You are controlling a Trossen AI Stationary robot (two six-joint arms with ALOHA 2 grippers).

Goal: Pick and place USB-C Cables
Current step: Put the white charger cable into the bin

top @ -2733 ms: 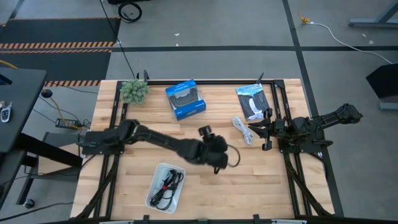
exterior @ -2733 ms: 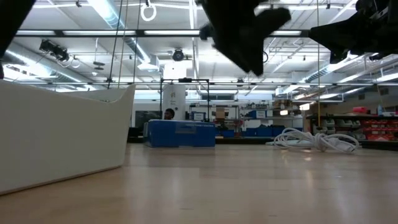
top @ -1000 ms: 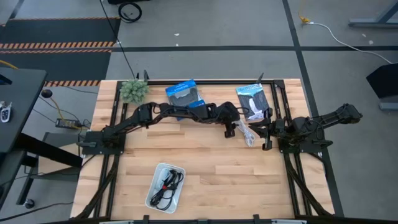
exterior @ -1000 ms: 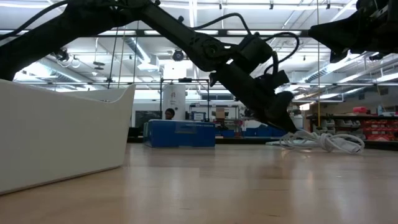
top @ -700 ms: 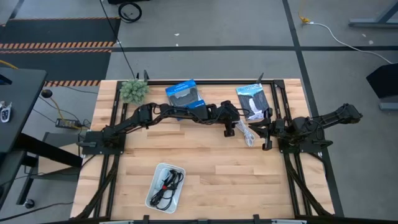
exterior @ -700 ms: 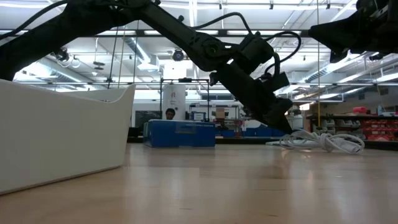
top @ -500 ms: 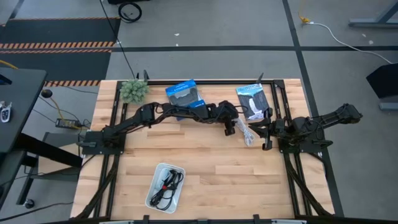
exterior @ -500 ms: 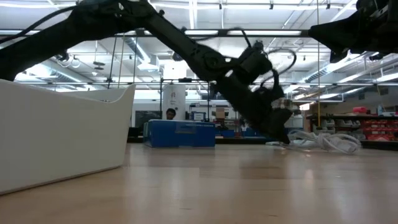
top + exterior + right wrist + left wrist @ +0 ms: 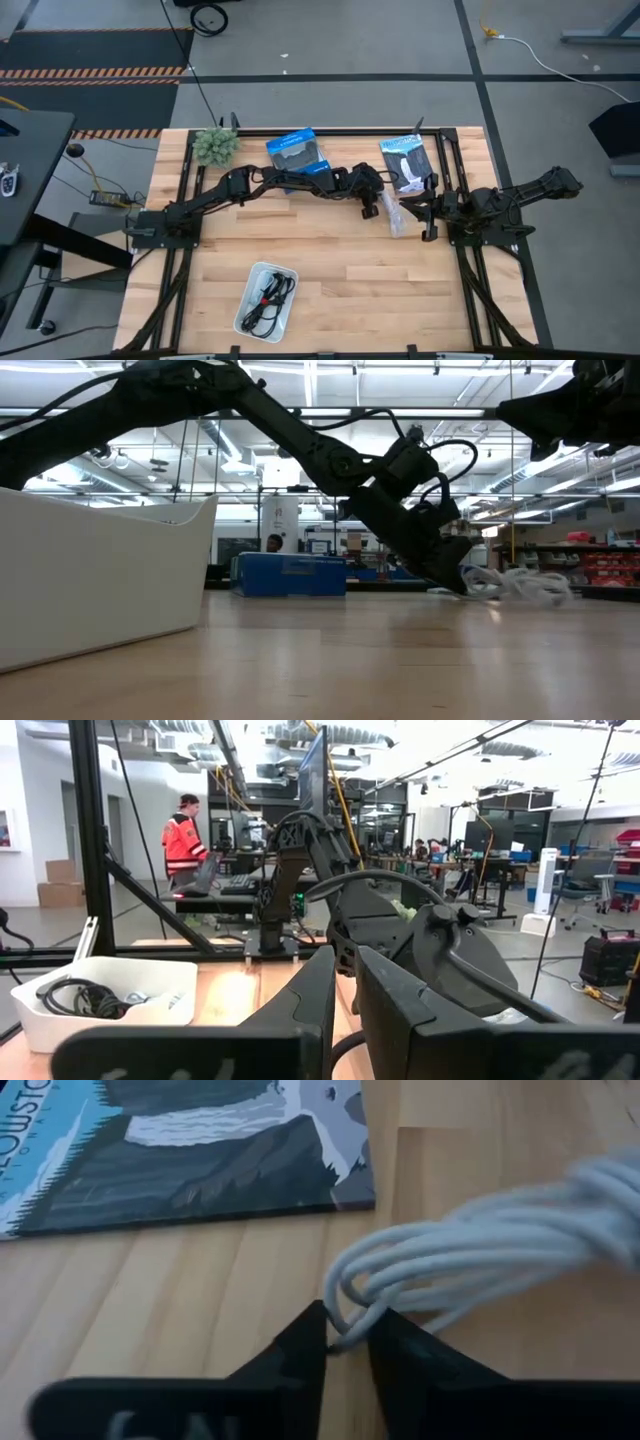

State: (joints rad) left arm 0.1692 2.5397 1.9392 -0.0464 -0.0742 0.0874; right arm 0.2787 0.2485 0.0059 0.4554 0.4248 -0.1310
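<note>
My left arm reaches across the table to the white cable bundle [image 9: 392, 215] [image 9: 515, 582] [image 9: 480, 1250], which lies near the right side in front of the black packet. My left gripper [image 9: 371, 207] [image 9: 460, 578] [image 9: 347, 1338] is shut on the bundle's left end. Two black cables, one with a red band, lie in the white tray [image 9: 265, 300] [image 9: 100, 990] near the front edge. I cannot find the short pale grey cable. My right gripper [image 9: 412, 208] [image 9: 345, 990] waits shut at the right side, just right of the white bundle. My left gripper pinches the looped end [image 9: 350, 1312] of the white cable between its two fingertips [image 9: 300, 1350]. The fingers slant down at it from the table's left, across the bundle's length. The rest of the bundle trails away from the fingers along the table.
A blue box [image 9: 298, 158] and a black packet [image 9: 406, 163] lie by the far edge, with a small green plant [image 9: 215, 145] at the far left corner. The white tray's wall [image 9: 100, 580] stands close in the low view. Bare wood lies between tray and cable.
My left gripper has dipped lower at the white cable's left end. The bundle has stirred with it: its near loops have shifted toward the gripper and show blurred now. The right arm has kept still.
</note>
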